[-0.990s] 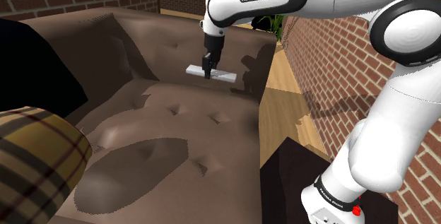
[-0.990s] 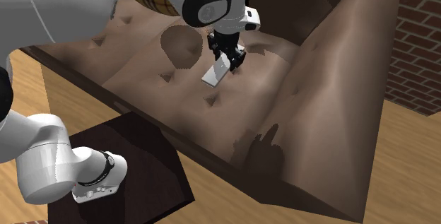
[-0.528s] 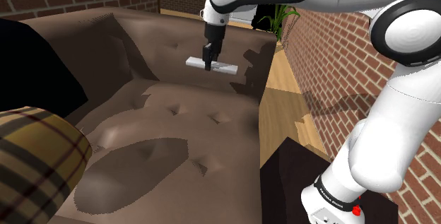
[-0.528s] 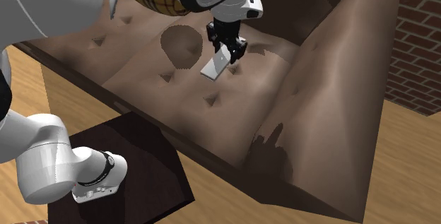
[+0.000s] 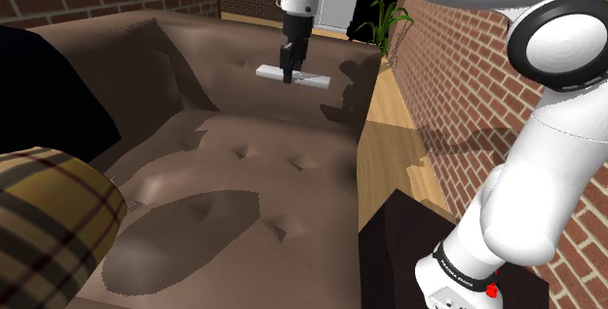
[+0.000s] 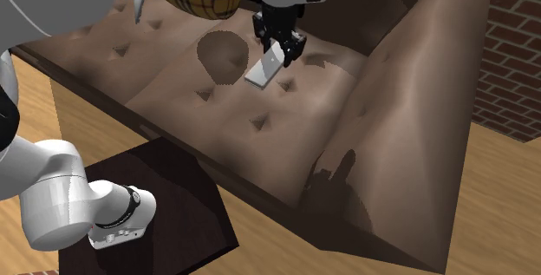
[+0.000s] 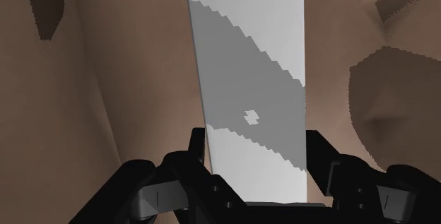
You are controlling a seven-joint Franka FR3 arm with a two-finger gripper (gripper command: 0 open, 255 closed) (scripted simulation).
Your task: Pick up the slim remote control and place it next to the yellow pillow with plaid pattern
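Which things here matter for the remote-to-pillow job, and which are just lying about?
Job:
gripper, shut on the slim white remote
yellow plaid pillow

Just there:
brown sofa
potted plant
brick wall
dark stand

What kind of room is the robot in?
Probably a living room: there's a big brown sofa with a plaid pillow on it, a remote, brick walls and a wood floor.
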